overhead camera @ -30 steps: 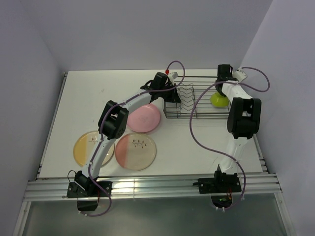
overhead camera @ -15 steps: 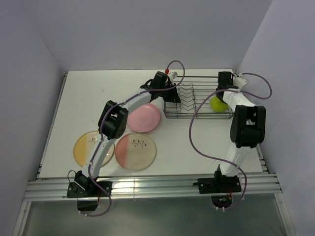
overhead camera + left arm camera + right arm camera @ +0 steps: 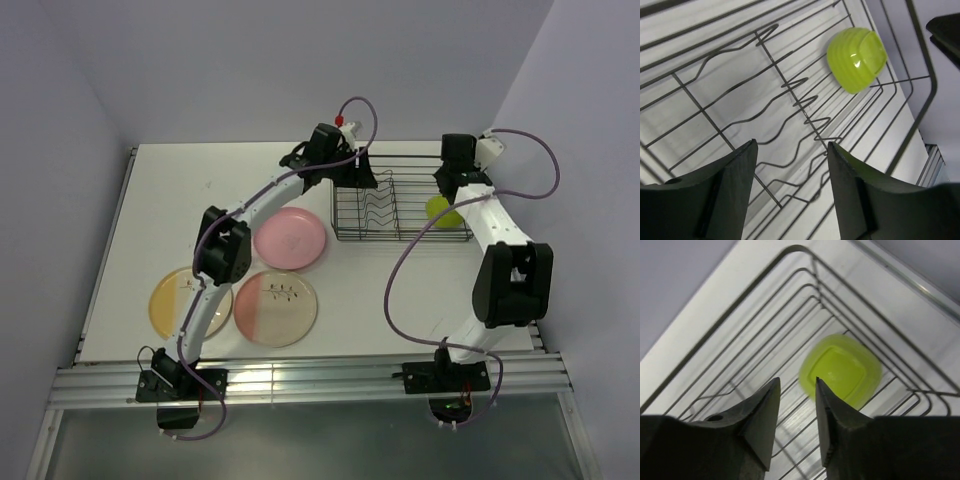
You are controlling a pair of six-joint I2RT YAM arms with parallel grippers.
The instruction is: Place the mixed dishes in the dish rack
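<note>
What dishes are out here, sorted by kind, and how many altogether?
Plates: 3 (pink plate, yellow-cream plate, pink-cream plate)
Bowls: 1 (green bowl, inside the rack)
Racks: 1
Total: 5 things, 4 of them dishes

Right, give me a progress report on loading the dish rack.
Done: the small lime-green bowl lies inside the dark wire dish rack, at its right end. In hand: nothing; the left gripper and right gripper hang open over the rack. Left: the plain pink plate, pink-and-cream plate and yellow-and-cream plate all lie flat on the white table.
</note>
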